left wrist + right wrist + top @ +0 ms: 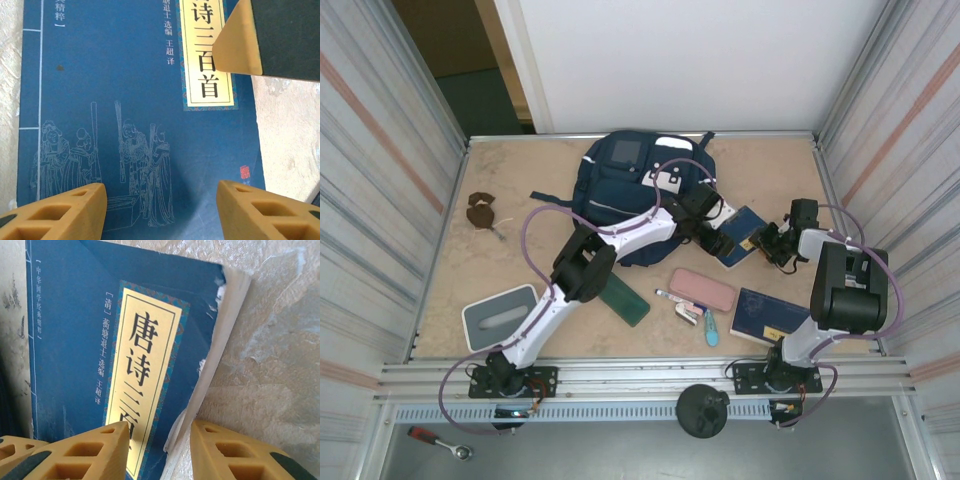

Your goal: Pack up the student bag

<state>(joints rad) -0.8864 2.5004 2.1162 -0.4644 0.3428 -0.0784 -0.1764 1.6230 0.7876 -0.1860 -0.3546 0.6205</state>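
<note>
Top view: the bag [638, 185] lies flat at the far middle of the table [510, 255], and I have both arms just to its right, at a blue book [746, 224]. Left wrist: my left gripper [161, 195] hovers over the cover, jaws well apart, holding nothing. Right wrist: my right gripper [160, 432] straddles the book's page edge, jaws partly open, one finger [85, 450] over the cover, the other over bare table; I cannot tell whether they touch it
</note>
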